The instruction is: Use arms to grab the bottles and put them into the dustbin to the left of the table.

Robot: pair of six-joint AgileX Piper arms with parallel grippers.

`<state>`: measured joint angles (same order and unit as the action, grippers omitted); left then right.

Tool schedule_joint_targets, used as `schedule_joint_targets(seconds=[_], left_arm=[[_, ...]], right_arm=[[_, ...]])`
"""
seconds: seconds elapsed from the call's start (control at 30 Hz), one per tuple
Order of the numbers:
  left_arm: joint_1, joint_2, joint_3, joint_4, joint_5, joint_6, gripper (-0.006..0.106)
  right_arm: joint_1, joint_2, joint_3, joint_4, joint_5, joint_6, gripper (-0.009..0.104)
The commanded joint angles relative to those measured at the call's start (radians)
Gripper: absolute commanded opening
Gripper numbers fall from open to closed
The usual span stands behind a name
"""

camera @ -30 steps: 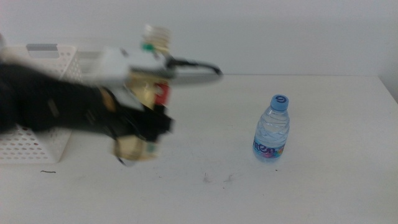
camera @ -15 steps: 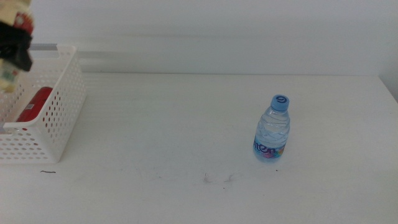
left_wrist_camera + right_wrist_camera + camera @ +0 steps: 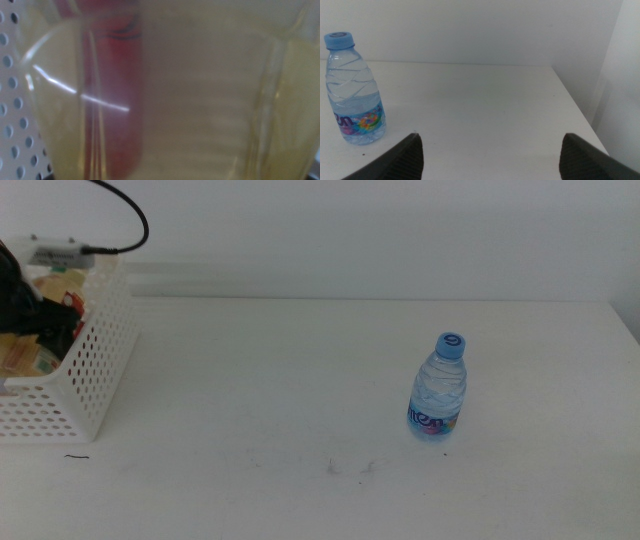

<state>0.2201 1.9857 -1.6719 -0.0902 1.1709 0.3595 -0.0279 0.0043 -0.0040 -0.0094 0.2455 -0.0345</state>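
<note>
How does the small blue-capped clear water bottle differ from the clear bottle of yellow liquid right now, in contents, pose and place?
The small blue-capped clear water bottle holds colourless water; the clear bottle of yellow liquid holds yellow drink. The water bottle stands upright and alone on the white table; the yellow one is inside the white perforated basket, at the left gripper, next to a red can. Both are clear plastic.
</note>
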Motion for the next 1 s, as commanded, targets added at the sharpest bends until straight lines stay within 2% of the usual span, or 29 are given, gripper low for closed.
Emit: schedule_joint_targets(seconds=[0.0, 0.23, 0.33, 0.5, 0.6, 0.7, 0.77, 0.87, 0.97], left_arm=[[0.007, 0.002, -0.017, -0.006, -0.05, -0.012, 0.019], [0.007, 0.013, -0.017, 0.025, -0.044, 0.011, 0.094], [0.005, -0.032, -0.017, 0.004, -0.016, 0.007, 0.094], [-0.012, -0.178, -0.017, -0.105, 0.05, 0.028, 0.094], [-0.025, -0.286, -0.014, -0.242, 0.05, 0.071, 0.094], [-0.079, -0.43, 0.02, -0.451, 0.05, 0.159, 0.094], [-0.138, -0.514, 0.037, -0.512, 0.05, 0.166, 0.094], [-0.285, -0.64, 0.054, -0.505, 0.05, 0.155, 0.094], [-0.449, -0.727, 0.054, -0.446, 0.05, 0.132, 0.094]], right_arm=[[-0.003, -0.004, 0.004, -0.011, -0.009, -0.007, 0.086], [-0.003, -0.004, 0.004, -0.011, -0.009, -0.007, 0.086], [-0.003, -0.004, 0.004, -0.011, -0.009, -0.007, 0.086], [-0.003, -0.004, 0.004, -0.011, -0.009, -0.007, 0.086], [-0.003, -0.004, 0.004, -0.011, -0.009, -0.007, 0.086], [-0.003, -0.004, 0.004, -0.011, -0.009, -0.007, 0.086], [-0.003, -0.004, 0.004, -0.011, -0.009, -0.007, 0.086], [-0.003, -0.004, 0.004, -0.011, -0.009, -0.007, 0.086], [-0.003, -0.004, 0.004, -0.011, -0.009, -0.007, 0.086]])
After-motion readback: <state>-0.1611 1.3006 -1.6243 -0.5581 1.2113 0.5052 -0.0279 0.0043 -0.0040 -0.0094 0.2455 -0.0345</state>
